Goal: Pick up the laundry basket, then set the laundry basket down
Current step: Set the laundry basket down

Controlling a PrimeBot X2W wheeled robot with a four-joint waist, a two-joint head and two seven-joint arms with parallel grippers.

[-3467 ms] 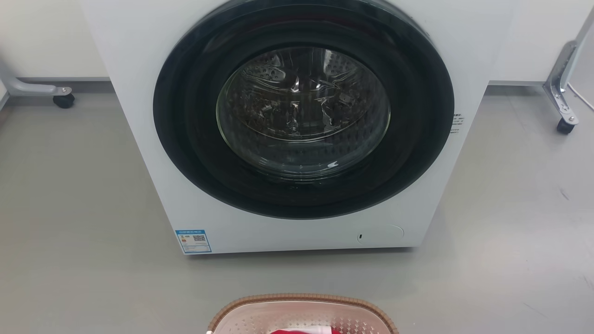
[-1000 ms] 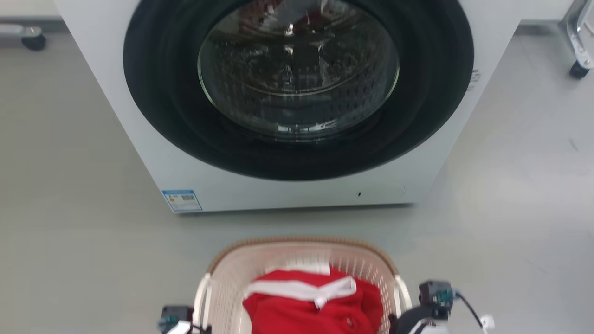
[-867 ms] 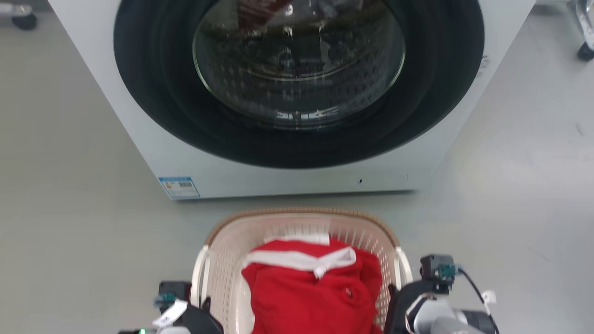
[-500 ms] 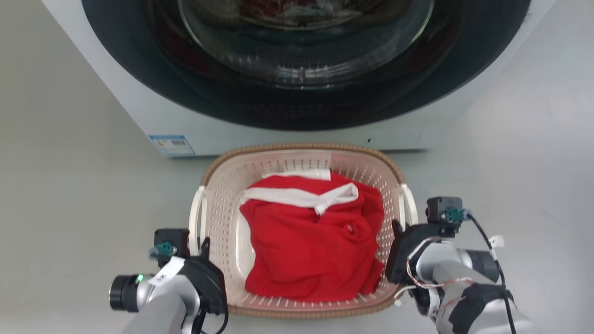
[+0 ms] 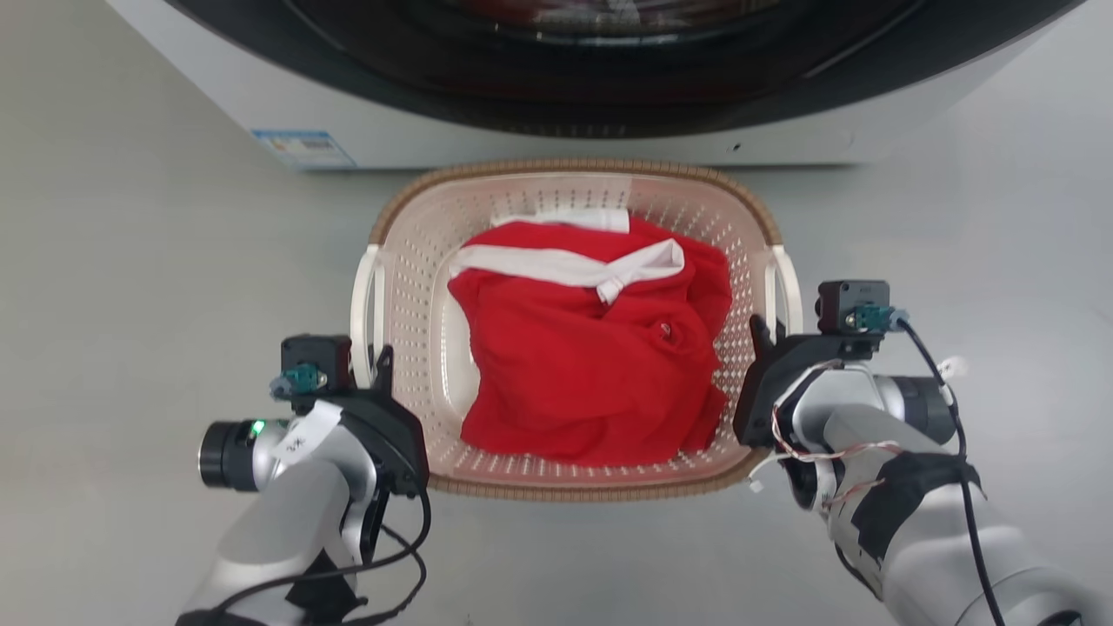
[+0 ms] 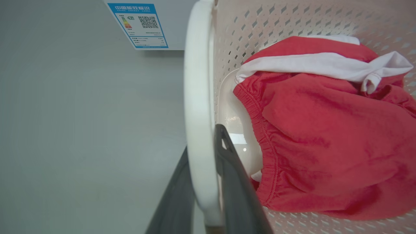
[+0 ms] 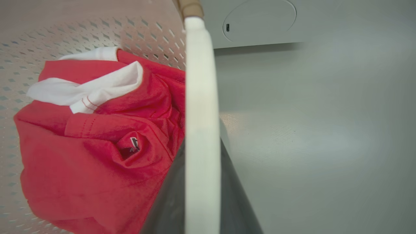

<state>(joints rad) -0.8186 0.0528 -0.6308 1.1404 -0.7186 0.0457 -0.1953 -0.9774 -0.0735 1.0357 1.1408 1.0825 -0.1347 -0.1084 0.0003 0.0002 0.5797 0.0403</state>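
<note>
The laundry basket (image 5: 409,287) is cream-pink with perforated walls, a brown woven-look rim and white side handles, and it sits just in front of the washer. A red garment with white trim (image 5: 591,365) lies inside it. My left gripper (image 5: 372,361) is shut on the left handle (image 5: 362,296); in the left wrist view that handle (image 6: 198,97) runs up between my dark fingers (image 6: 234,188). My right gripper (image 5: 769,330) is shut on the right handle (image 5: 785,287), and the right wrist view shows this handle (image 7: 200,97) clamped the same way. I cannot tell whether the basket's base touches the floor.
The white washer (image 5: 522,143) with its dark round door stands directly beyond the basket, a blue label (image 5: 300,146) at its lower left. Grey floor (image 5: 130,261) spreads to both sides and in front of the basket.
The head camera has tipped downward, so the whole picture shifted up and the washer door has slid off the top. Both grippers stay clamped on the handles. The basket's far rim now shows nearer the washer's base.
</note>
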